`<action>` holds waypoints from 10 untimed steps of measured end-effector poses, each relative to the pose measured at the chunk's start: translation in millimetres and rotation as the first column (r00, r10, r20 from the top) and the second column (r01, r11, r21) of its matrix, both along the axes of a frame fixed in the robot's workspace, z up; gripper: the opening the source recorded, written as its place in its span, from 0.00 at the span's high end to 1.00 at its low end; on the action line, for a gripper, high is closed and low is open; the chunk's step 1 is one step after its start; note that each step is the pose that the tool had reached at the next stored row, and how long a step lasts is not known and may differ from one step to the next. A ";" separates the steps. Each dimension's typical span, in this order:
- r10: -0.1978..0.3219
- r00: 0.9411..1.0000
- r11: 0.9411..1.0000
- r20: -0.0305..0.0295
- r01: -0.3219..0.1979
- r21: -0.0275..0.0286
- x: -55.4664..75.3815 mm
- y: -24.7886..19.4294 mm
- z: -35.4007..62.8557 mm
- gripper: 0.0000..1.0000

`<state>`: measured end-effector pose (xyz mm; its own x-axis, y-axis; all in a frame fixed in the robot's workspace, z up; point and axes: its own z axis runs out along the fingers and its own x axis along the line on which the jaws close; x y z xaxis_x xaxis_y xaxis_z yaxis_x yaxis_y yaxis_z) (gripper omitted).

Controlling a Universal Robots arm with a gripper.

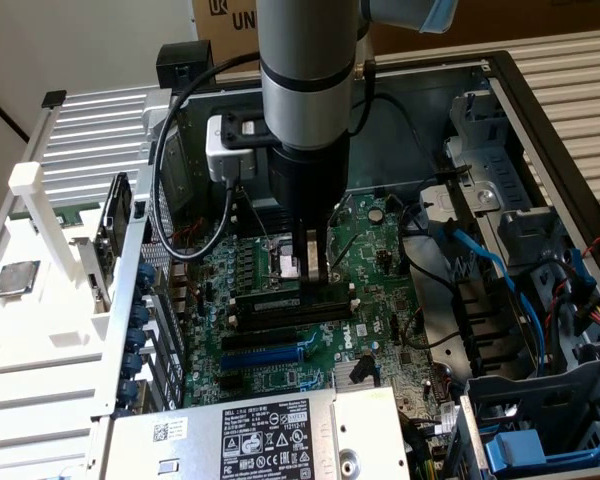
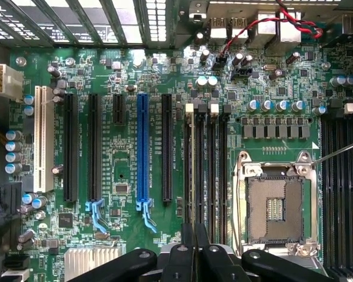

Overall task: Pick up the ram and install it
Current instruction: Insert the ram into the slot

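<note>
Your pincer (image 1: 315, 268) hangs low over the motherboard (image 1: 370, 250) inside the open computer case (image 1: 540, 130), its fingers drawn together just above the memory slots (image 1: 292, 307). The ram (image 1: 288, 299) lies seated in a slot beneath the fingertips.

"DELL" on white power-supply label (image 1: 270, 438); "UN" on cardboard box (image 1: 230, 18).

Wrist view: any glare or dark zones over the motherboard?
Wrist view: glare washes out the vent slats along the board edge; motherboard evenly lit, the pincer a dark shape. Exterior view: the arm shades the memory slots.
</note>
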<state>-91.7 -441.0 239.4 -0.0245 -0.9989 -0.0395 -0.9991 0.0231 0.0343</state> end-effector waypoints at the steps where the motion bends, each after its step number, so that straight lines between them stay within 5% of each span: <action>1: 0.001 1.000 1.000 0.000 -0.001 0.000 0.0 0.0 -0.2 0.88; 10: 0.005 1.000 1.000 0.000 -0.005 0.000 0.0 -0.5 -0.9 0.88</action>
